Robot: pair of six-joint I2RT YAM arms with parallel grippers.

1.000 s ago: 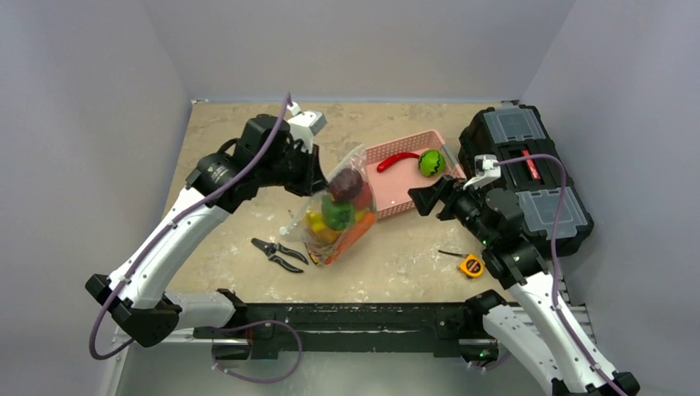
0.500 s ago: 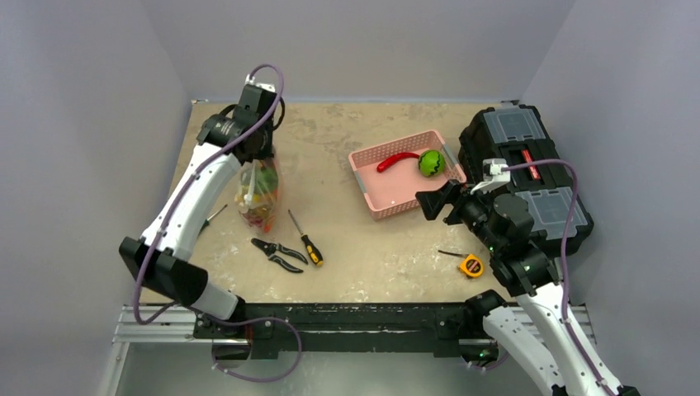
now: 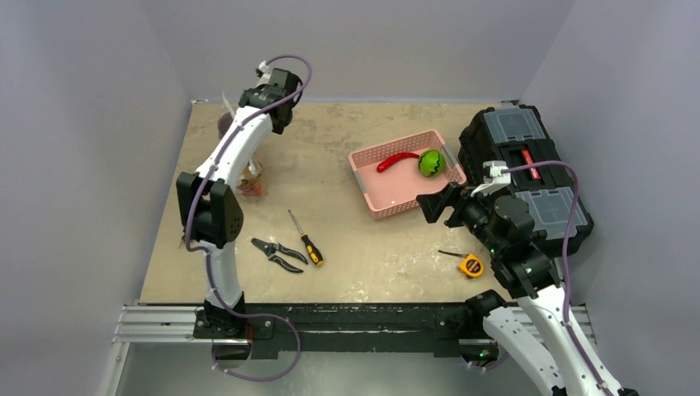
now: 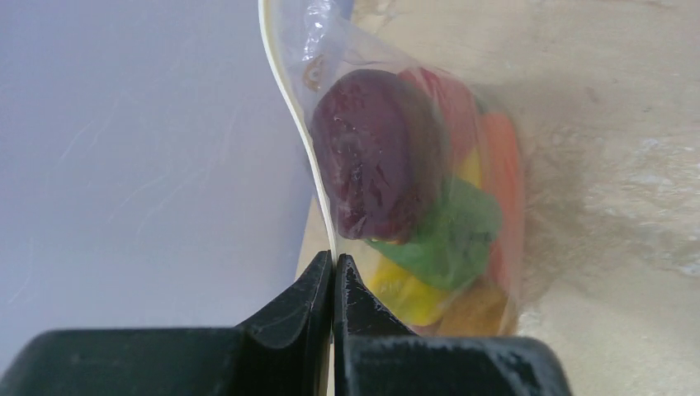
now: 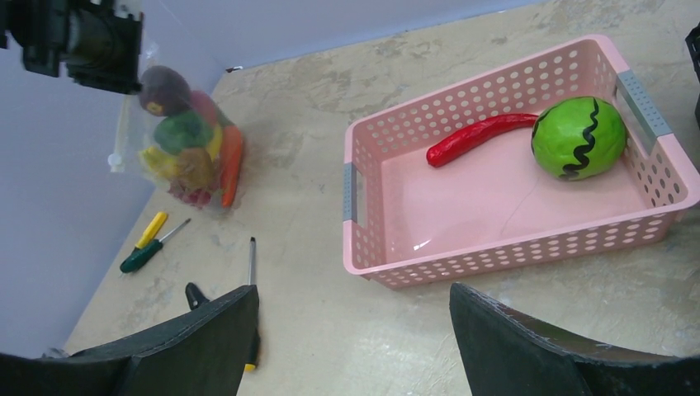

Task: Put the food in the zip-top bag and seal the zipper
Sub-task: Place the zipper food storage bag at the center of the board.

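Left pincer (image 4: 333, 272) is clamped on the whitish zipper (image 4: 290, 115) strip, so your zip-top bag (image 4: 487, 99) hangs from it at the counter's (image 3: 371, 256) far-left edge, long axis running downward, food (image 4: 376, 165) bunched inside. Your right pincer (image 5: 351, 301), jaws apart, is the nearer one to the pink basket (image 5: 495, 247), where a red pepper (image 5: 475, 136) and a green melon (image 5: 578, 136) lie. Whether the bag's mouth is pressed shut you probably can't judge: the strip runs out of frame.

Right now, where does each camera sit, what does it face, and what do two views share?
Top external: overhead behind the bases, facing the table; both arms show.
Left wrist: faces the zip-top bag; left gripper shut on it.
Right wrist: faces the pink basket; right gripper open.
Wrist views share the bag.
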